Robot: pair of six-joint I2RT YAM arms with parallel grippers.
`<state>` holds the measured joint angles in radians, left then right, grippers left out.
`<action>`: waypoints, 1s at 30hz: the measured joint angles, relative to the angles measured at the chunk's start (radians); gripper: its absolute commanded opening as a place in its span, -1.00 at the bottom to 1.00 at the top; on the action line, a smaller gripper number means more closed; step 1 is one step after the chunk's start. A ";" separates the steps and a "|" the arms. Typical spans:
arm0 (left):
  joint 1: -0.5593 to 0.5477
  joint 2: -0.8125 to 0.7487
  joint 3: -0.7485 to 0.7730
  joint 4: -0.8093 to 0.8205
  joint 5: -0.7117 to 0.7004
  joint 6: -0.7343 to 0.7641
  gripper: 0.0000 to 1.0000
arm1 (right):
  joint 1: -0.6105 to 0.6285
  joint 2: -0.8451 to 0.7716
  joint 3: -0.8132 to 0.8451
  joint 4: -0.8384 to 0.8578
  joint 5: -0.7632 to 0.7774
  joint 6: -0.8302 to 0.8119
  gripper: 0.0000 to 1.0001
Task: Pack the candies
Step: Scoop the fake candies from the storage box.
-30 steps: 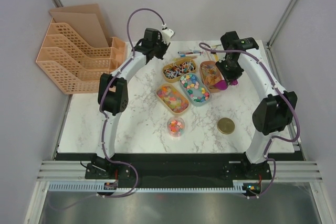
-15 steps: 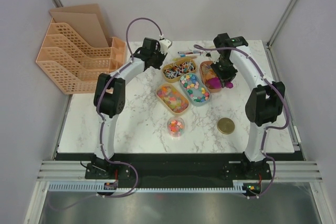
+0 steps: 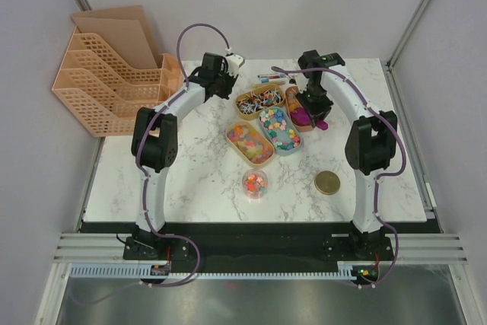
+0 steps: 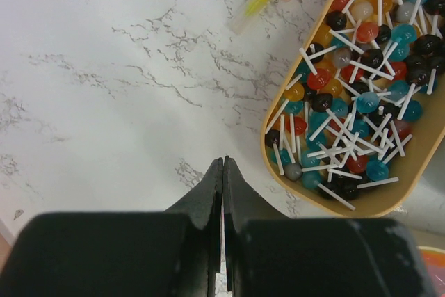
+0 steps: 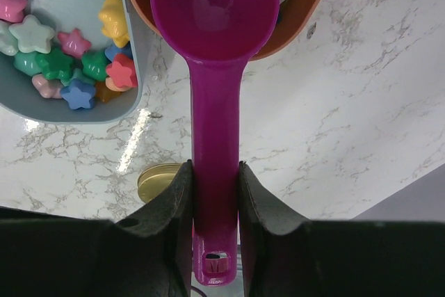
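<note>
Right pincer [image 5: 214, 175] leftward, around scoop handle [image 5: 215, 116]

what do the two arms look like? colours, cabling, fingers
Both arms match: the left arm and right arm have white links, black joint housings and a loose purple cable along each. The left gripper and right gripper have black tapered fingers.

Bright, even light fell from overhead, with only soft shadows. A small glare patch shone on the marble tabletop [image 5: 137, 135]. The close wrist views looked sharp.
</note>
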<state>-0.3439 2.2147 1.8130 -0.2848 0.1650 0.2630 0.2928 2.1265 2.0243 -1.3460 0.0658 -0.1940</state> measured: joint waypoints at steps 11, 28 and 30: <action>0.026 0.000 0.017 -0.034 0.022 -0.012 -0.95 | 0.000 0.007 -0.037 0.027 -0.006 0.078 -0.99; 0.026 -0.061 -0.003 -0.062 0.018 -0.012 -0.95 | -0.033 0.018 -0.073 0.040 -0.149 0.245 -1.00; 0.026 -0.092 -0.026 -0.065 0.011 -0.012 -0.95 | -0.037 0.043 -0.057 0.040 -0.166 0.257 -1.00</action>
<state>-0.3183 2.1231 1.7870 -0.3496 0.1764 0.2512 0.2562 2.1700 1.9671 -1.3060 -0.1005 0.0628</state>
